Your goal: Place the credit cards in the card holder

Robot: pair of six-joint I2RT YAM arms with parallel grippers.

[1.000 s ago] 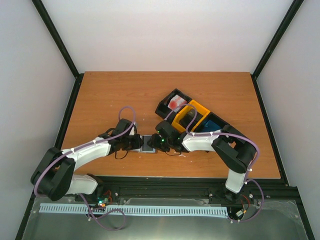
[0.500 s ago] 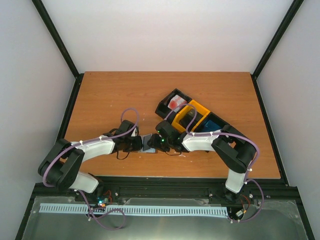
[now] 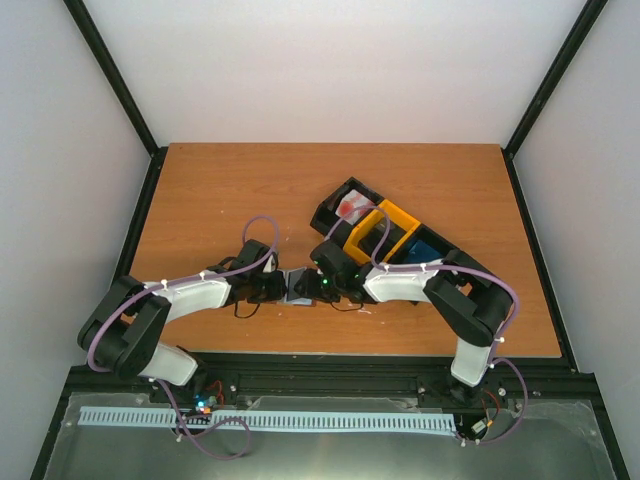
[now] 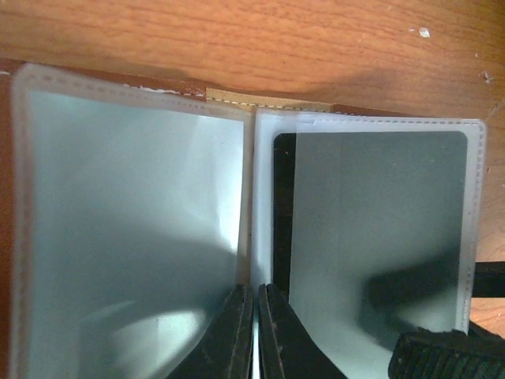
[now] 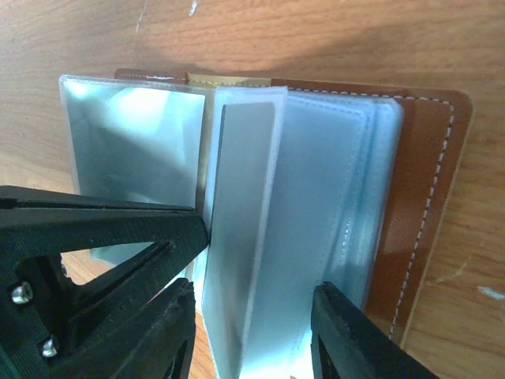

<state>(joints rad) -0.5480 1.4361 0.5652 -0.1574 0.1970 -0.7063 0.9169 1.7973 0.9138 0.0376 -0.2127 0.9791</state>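
Card holder (image 3: 298,288) tiny, half-covered from above; bottom cropped in left wrist view; dark card (image 4: 282,213) mostly veiled

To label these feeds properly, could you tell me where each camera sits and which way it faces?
Top external: above and behind the bases, looking down at the table; both arms show.
Left wrist: on the left arm, looking down at the open card holder; left gripper at bottom.
Right wrist: on the right arm, facing the same holder; right gripper straddles a sleeve.
Shared: all three show the card holder.
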